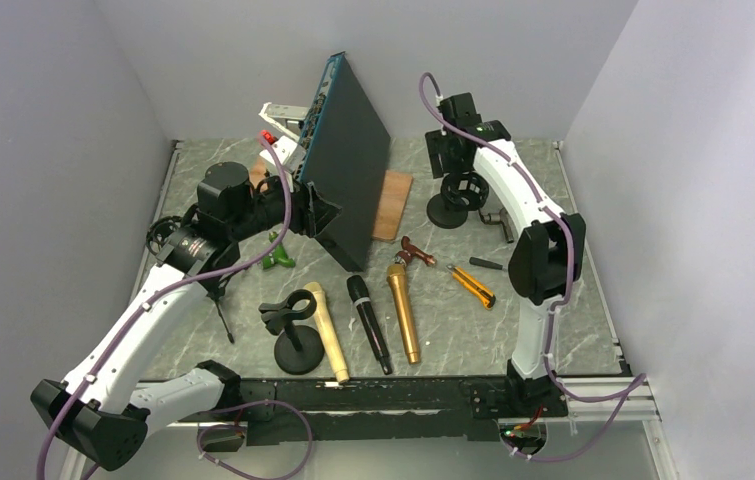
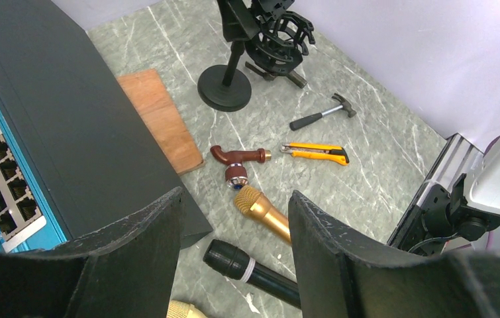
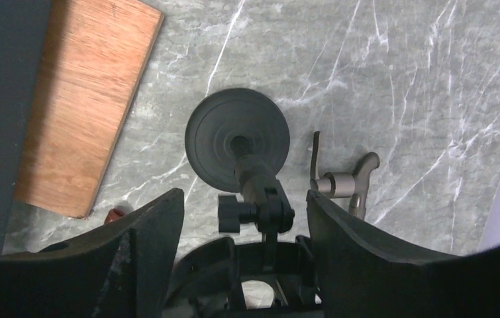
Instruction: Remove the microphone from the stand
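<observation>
Hovering right gripper (image 3: 246, 202): fingers spread wide and bare; they straddle the shock mount (image 2: 277, 40) of the far-right stand (image 3: 234, 126), with the wrist camera looking straight down the neck onto the round base; that pose suits a grasp from above on whatever the mount carries
Shock mount: from the right wrist view its ring looks hollow, with a pale patch showing through the middle; I judge that no microphone sits in it, though only part of it shows
Left gripper (image 2: 236, 205): fingers parted too, holding nothing; raised beside the network switch (image 2: 68, 119) at the far left-centre and tilted toward the right; probably held back so the right arm has room
Microphones: three lie side by side at the near centre of the table (image 1: 573, 320); cream microphone (image 1: 328, 335) on the left, black microphone (image 1: 369, 322) in the middle, gold microphone (image 1: 404, 315) on the right
Cream microphone: its head is just beside the clip (image 1: 286, 310) of the near-left stand (image 1: 298, 355); I cannot tell whether the clip grips it or it only lies against the stand; if clipped, it is the task's thing, and both grippers are well apart from it
Clutter: wooden board (image 3: 81, 112) left of the far-right stand; utility knife (image 2: 316, 152) and hammer (image 2: 320, 116) to the right, clear of both stands
Risk: closing on an empty mount would gain nothing; the stand's load needs checking first
</observation>
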